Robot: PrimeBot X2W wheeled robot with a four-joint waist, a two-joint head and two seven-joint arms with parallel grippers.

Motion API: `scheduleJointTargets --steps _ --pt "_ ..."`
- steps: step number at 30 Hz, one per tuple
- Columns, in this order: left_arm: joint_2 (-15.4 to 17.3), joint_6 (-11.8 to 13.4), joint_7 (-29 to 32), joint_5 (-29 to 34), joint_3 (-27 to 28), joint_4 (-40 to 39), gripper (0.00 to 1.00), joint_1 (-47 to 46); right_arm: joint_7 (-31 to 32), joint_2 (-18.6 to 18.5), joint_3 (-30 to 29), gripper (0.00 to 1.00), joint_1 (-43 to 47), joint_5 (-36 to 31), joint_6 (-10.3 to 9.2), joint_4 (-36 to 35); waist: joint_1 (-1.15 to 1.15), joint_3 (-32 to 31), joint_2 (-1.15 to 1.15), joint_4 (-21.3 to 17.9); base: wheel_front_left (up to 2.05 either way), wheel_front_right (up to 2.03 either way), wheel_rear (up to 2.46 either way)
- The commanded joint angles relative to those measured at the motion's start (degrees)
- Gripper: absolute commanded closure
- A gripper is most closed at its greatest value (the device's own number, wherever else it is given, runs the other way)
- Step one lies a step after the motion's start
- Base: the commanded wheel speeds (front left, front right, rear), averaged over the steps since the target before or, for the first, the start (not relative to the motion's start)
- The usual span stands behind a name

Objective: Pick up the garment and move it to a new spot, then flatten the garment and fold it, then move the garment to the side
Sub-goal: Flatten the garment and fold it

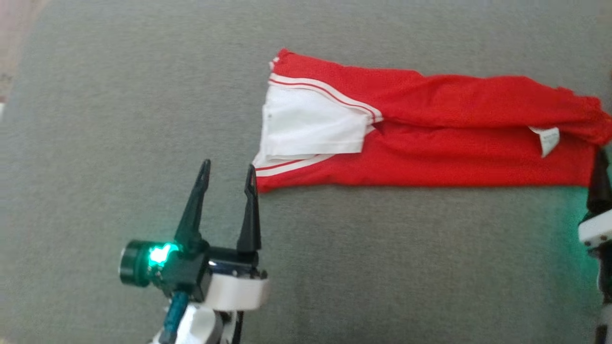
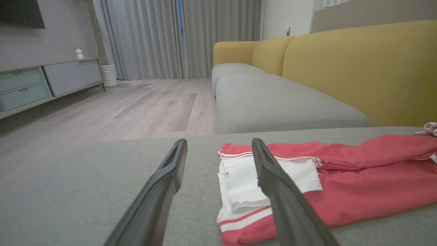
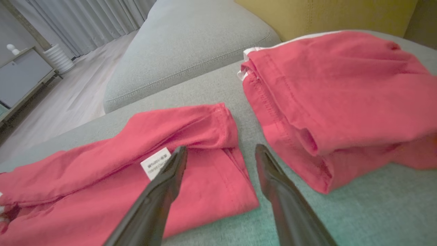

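Observation:
The garment (image 1: 430,143) lies on the grey sofa cushion (image 1: 334,267) as a long red strip. Its white panel (image 1: 306,122) with red stripes is at the left end, its white care label (image 1: 547,138) near the right end. My left gripper (image 1: 228,168) stands open just off the near left corner, nothing between its fingers; the left wrist view shows its right finger (image 2: 273,174) in front of the white panel (image 2: 239,181). My right gripper (image 3: 221,149) is open over the strip's right end (image 3: 205,177), its left finger beside the label (image 3: 155,163).
A second folded red piece with white trim (image 3: 341,95) lies right of the garment's end, a narrow grey gap between them. Yellow sofa backrests (image 2: 358,68) rise behind. Wooden floor (image 2: 136,106), a low cabinet (image 2: 41,82) and curtains (image 2: 153,37) lie beyond the left edge.

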Motion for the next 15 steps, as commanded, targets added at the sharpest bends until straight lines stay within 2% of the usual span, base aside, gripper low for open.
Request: scheduleJointTargets --steps 1,9,13,15 --pt "-0.3 -0.1 -0.4 1.0 2.8 -2.4 0.00 -0.2 -0.5 -0.3 0.0 0.00 -3.4 -1.3 -0.05 -1.0 0.01 -0.8 0.00 1.7 0.00 0.00 0.00" --pt "-6.9 -4.6 -0.5 6.8 5.9 -2.6 0.00 5.6 -0.3 1.4 -11.5 0.00 -12.7 -11.5 -0.05 8.9 0.01 -0.2 0.00 6.3 0.00 0.00 0.00" --pt "-8.6 -6.7 -0.5 8.7 8.1 -2.1 0.00 6.6 -0.5 3.3 -17.8 0.00 -15.9 -17.2 -0.05 14.2 0.01 0.1 0.00 7.0 0.00 0.00 0.00" --pt "-9.1 -7.6 -0.5 9.6 9.2 -2.1 0.00 7.1 0.4 4.3 -19.4 0.00 -17.1 -17.9 -0.05 16.7 0.01 0.1 0.00 7.0 0.00 0.00 0.00"
